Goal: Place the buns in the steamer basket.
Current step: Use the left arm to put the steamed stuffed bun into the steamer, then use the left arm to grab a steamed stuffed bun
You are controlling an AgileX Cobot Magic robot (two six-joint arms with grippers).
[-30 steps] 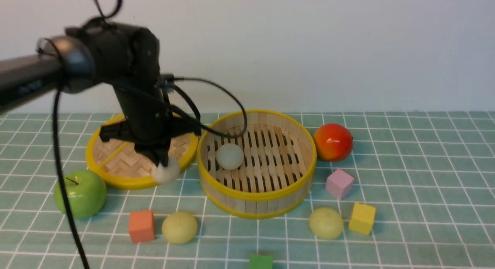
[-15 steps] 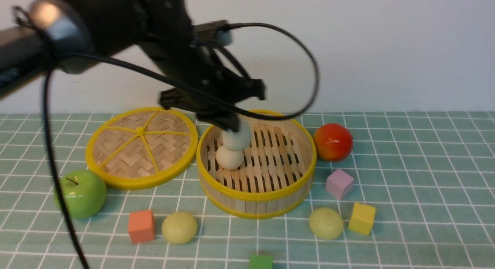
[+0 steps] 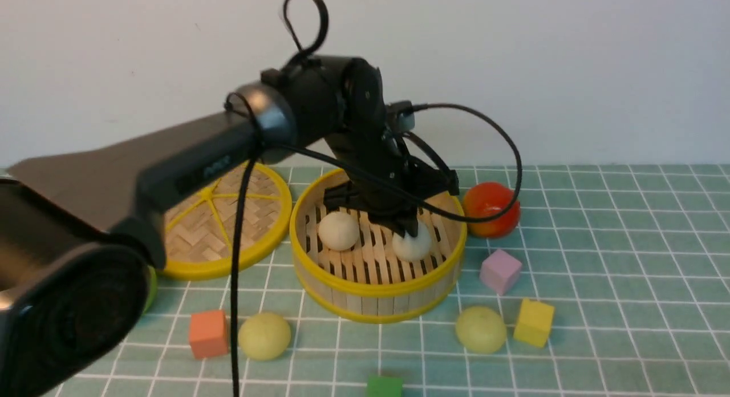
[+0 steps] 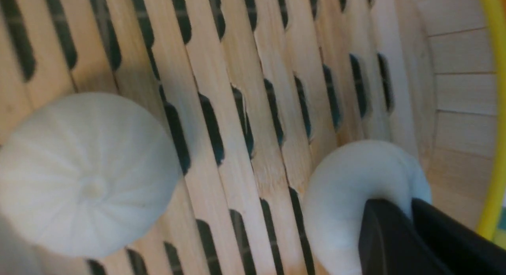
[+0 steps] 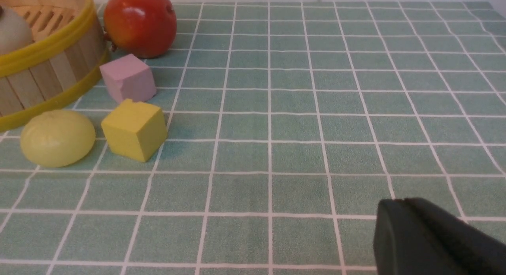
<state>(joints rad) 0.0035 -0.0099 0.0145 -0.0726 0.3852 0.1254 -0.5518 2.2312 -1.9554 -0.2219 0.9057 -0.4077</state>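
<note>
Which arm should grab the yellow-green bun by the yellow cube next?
Right. The left gripper is inside the steamer basket, shut on a white bun. The right gripper is empty, and the yellow-green bun lies front-right of the basket, in its camera's view.

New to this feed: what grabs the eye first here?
The black left arm fills the left of the front view, its left gripper down inside the steamer basket, pinching an off-white bun beside a second off-white bun. Two yellow-green buns lie on the checked cloth in front of the basket.
</note>
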